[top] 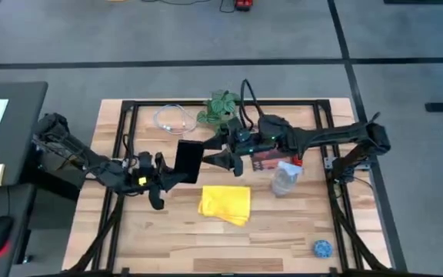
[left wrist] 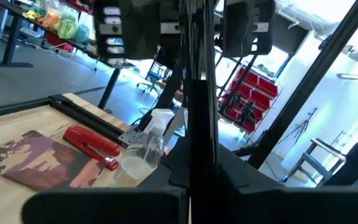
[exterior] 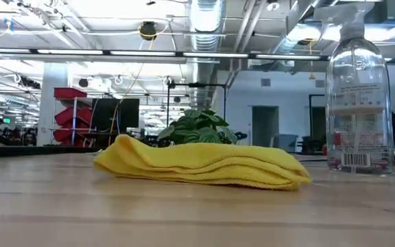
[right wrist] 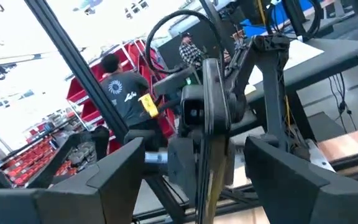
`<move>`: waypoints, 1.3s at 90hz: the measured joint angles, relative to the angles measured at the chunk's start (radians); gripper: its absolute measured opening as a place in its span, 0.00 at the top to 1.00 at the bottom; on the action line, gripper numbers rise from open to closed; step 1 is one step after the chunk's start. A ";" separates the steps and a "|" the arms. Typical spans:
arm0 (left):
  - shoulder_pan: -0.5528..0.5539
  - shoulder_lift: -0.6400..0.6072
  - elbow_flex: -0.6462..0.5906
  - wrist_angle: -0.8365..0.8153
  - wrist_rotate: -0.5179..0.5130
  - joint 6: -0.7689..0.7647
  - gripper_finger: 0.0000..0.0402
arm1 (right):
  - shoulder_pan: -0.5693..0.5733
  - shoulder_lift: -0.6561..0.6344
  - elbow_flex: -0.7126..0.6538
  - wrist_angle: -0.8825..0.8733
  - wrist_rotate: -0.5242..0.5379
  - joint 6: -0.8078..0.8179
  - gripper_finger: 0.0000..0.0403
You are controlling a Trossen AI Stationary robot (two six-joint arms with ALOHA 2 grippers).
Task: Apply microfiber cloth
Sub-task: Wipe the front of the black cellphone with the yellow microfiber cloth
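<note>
Your left end effector (top: 174, 174) clamps the black phone (top: 189, 161) upright, apparently by its edge; the right end effector (top: 223, 151), open, faces the phone's other side. Just in front of the phone, the microfiber cloth (top: 225, 204) lies untouched on the worktop (top: 283, 231). Next you must pass the phone to the right end effector.

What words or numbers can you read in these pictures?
None can be read.
Spray bottle: label print and a barcode, too small to read.
Person's dark shirt: a white logo, too blurred to read.
Yellow cloth: no writing.
</note>
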 joint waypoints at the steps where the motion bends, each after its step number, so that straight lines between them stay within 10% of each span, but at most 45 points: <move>1: 0.000 0.005 0.000 0.003 0.000 0.001 0.98 | 0.000 0.003 0.005 -0.002 0.000 -0.003 0.36; 16: 0.002 0.060 -0.001 0.075 0.000 -0.008 0.98 | 0.007 0.035 0.056 -0.001 0.000 -0.040 0.48; 38: 0.002 0.072 -0.001 0.083 -0.009 -0.026 0.95 | 0.002 0.001 0.058 -0.145 0.003 -0.090 0.94; 117: 0.082 -0.054 0.000 -0.083 0.049 -0.025 0.61 | -0.002 -0.032 0.057 -0.512 -0.107 -0.096 0.95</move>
